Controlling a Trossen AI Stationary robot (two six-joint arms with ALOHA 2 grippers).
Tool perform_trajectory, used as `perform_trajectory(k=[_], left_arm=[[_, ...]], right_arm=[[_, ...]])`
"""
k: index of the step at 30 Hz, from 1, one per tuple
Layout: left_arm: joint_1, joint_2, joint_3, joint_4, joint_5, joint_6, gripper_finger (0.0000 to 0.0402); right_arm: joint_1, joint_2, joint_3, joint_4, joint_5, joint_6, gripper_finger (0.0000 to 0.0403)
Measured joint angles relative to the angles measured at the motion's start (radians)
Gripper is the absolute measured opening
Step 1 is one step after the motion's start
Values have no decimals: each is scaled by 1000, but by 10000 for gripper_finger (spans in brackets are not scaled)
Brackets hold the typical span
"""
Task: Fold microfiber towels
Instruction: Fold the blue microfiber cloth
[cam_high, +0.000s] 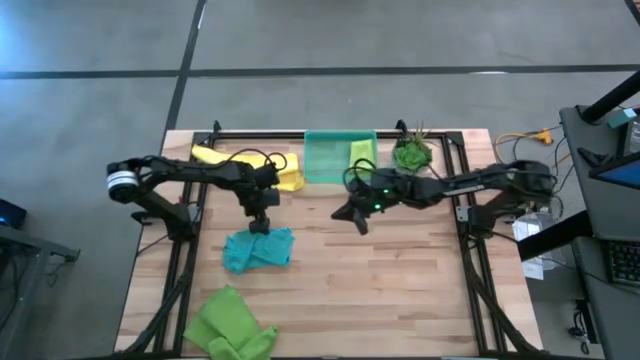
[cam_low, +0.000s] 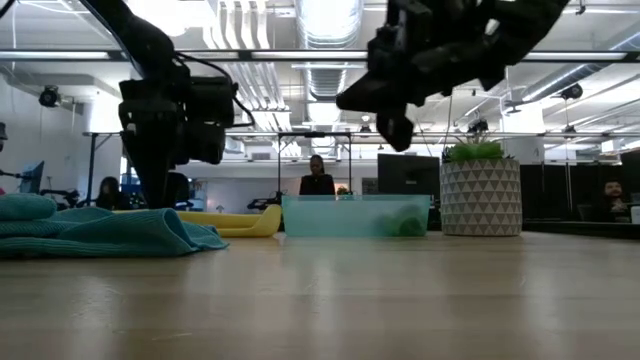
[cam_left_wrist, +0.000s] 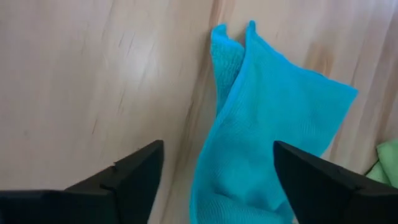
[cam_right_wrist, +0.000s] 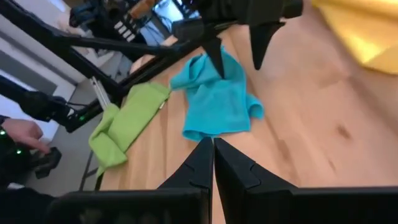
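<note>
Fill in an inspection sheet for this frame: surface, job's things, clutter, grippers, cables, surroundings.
Surface: wooden table, mostly bare toward the front.
Job's things: teal towel crumpled left of centre; lime green towel at the front left edge; yellow towel at the back left; second green towel in the tray.
Clutter: translucent green tray and potted plant at the back.
Grippers: left gripper open, above the teal towel's edge; right gripper shut, empty, over the table's middle.
Cables: orange and yellow cables off the back right corner.
Surroundings: a person behind the table; a hand beside it.
</note>
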Motion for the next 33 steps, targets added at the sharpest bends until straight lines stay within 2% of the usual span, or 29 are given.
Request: perform_trajectory(k=[8,14,19,25,33], left_arm=[[-2,8,0,2,-3,2,150],[-14,9,-16,3,-4,33,71],[-18,31,-30,2,-1,34,45],[-19,41,-10,-12,6,26,6],[-19,-168,140,-4,34,-54,0]], right_arm=[[2,124,148,-9,-110,0,9],[2,134,204,-97,-117,-29,9],[0,124,236,-206,-116,-61,9],[0,119,248,-230,-115,-65,9],[0,40,227,-220,-108,-61,9]])
